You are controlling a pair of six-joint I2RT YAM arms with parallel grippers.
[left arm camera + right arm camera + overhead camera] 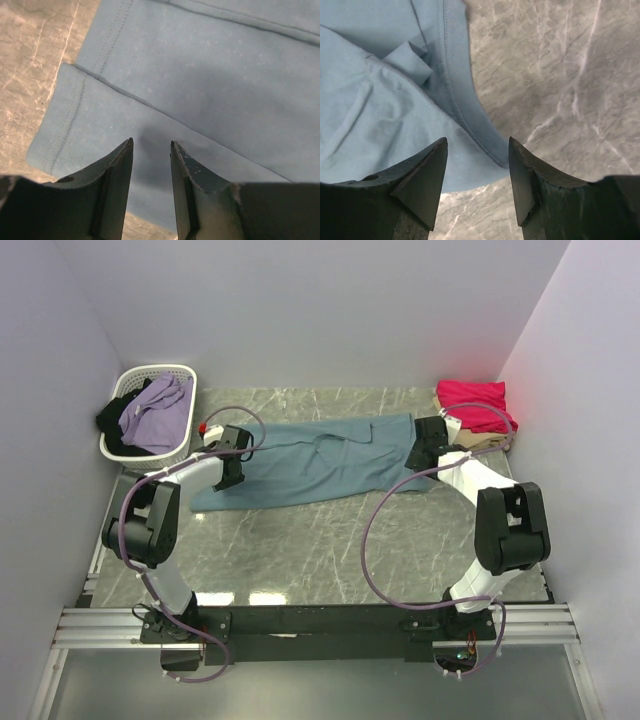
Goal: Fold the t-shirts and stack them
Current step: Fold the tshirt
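A dusty teal-blue t-shirt (320, 460) lies spread lengthwise across the middle of the marble table (300, 550). My left gripper (230, 475) hovers over its left end. In the left wrist view the gripper (151, 144) is open, its jaws apart above flat cloth (200, 75) near a stitched hem, gripping nothing. My right gripper (425, 450) is over the shirt's right end. In the right wrist view it (477, 141) stands open above the hemmed edge of the shirt (380, 100), with nothing between the fingers. A folded crimson-pink t-shirt (470, 403) rests on a beige one (485, 440) at the back right.
A white slatted basket (120, 448) at the back left holds lilac (155, 420) and black clothes. Grey walls close in the table on the left, back and right. Bare marble (560, 75) lies right of the shirt's edge, and more bare marble lies in front of the shirt.
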